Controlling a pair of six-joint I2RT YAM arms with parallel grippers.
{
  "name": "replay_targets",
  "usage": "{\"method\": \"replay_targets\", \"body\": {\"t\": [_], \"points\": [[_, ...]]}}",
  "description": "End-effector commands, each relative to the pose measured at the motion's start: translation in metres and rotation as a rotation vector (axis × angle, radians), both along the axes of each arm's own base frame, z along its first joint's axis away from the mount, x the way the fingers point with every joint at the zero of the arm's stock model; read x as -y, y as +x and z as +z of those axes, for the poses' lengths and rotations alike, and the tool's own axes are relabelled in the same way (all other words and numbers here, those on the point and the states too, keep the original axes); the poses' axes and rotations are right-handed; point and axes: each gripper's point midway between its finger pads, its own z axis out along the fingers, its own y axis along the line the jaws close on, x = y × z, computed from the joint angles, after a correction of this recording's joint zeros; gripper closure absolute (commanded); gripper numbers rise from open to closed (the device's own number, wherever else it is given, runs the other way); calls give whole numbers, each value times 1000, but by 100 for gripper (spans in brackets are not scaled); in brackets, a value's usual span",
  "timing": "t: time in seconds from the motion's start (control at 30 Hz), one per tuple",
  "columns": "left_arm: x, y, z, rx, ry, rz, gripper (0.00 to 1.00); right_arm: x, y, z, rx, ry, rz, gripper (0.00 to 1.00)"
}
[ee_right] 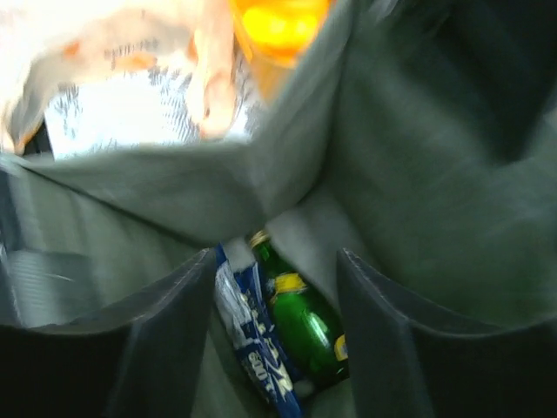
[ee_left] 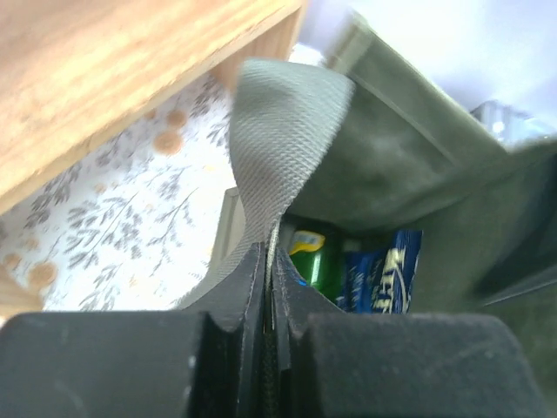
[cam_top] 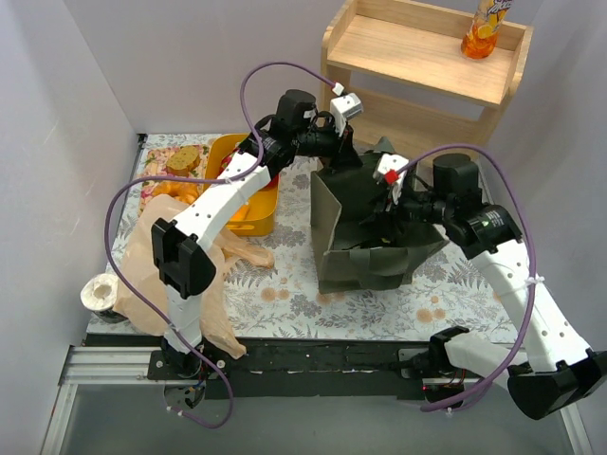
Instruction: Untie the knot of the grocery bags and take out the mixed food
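- Top external view: a dark olive fabric tote bag [cam_top: 332,218] stands open near the middle of the floral-cloth counter [cam_top: 285,294], in front of a pale wooden shelf unit [cam_top: 417,66].
- The left pincer [cam_top: 340,150] is at the tote's far left corner. The left wrist view shows its black fingers [ee_left: 235,300] pressed together on a grey woven strap [ee_left: 283,139] of the tote, which arches up out of the grip.
- The right pincer [ee_right: 277,261] hangs inside the tote's mouth on the right side, its two fingers spread apart and gripping nothing.
- Below and between those spread fingers, at the bottom of the tote, lie a green plastic bottle [ee_right: 305,322] with a yellow band and a blue snack packet [ee_right: 257,344], touching side by side. Both also show in the left wrist view, past the strap.
- A thin tan plastic bag [cam_top: 142,256] lies slack on the left of the counter, partly beneath the left arm and well apart from both pincers. Its bunched end [cam_top: 248,252] points toward the tote; whether that end is tied in a knot cannot be told.
- A yellow plastic bin [cam_top: 258,216] sits between the tan bag and the tote.
- A brown bread slice [cam_top: 185,159] lies at the far left corner, just beside the bin.
- An orange bottle [cam_top: 482,28] stands upright on the shelf unit's top board.
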Motion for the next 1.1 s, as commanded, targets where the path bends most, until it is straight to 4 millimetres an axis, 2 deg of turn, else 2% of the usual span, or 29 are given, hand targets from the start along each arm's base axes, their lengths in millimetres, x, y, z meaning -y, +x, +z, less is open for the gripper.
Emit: {"method": "replay_targets", "body": {"t": [0.0,0.03,0.1,0.13,0.17,0.2,0.23,0.27,0.3,0.33,0.37,0.4,0.43,0.47,0.5,0.53,0.57,0.6,0.63,0.77,0.87,0.97,1.03,1.07], "points": [[-6,-46,109,116,-199,-99,100,5,-14,-29,1,-56,6,48],[-6,-64,120,125,-216,-140,100,7,-21,-34,3,-65,21,53],[-6,-83,127,135,-227,-174,100,10,-33,-53,3,-110,55,58],[-1,-97,119,120,-217,-206,100,17,-39,-71,-5,-146,49,58],[-4,-111,124,141,-222,-221,100,21,-42,-79,5,-171,52,58],[1,-127,122,153,-220,-253,100,25,-45,-87,27,-199,59,58],[2,-137,121,203,-213,-271,100,34,-49,-102,23,-243,41,58],[-4,-151,106,196,-192,-276,100,39,-49,-108,34,-267,31,58],[1,-170,111,238,-225,-301,100,44,-52,-109,83,-287,34,59],[0,-173,105,276,-219,-273,100,53,-50,-123,95,-328,7,59],[-11,-187,96,302,-218,-257,100,57,-51,-130,115,-349,11,59],[-5,-201,106,377,-277,-256,100,62,-54,-128,174,-358,9,58],[-6,-207,111,461,-300,-247,100,67,-54,-132,230,-391,20,59],[-10,-206,117,535,-319,-204,100,70,-59,-145,243,-413,43,58],[-10,-221,120,594,-358,-219,100,71,-62,-146,276,-415,62,58],[-8,-223,121,626,-360,-221,100,70,-70,-143,355,-411,116,58],[-8,-225,122,654,-359,-228,100,72,-77,-152,360,-419,144,57],[-6,-226,121,651,-356,-237,100,72,-81,-148,404,-403,150,49],[-3,-224,117,644,-348,-237,100,68,-87,-148,422,-386,187,46],[2,-221,113,630,-345,-233,100,63,-101,-148,467,-374,284,45],[3,-216,109,612,-342,-202,99,60,-102,-147,488,-390,341,42],[4,-212,100,618,-325,-186,98,59,-91,-146,549,-457,401,39],[4,-212,103,647,-336,-192,99,57,-82,-144,554,-491,429,39],[5,-212,108,659,-345,-193,99,57,-84,-144,542,-501,454,39]]}}
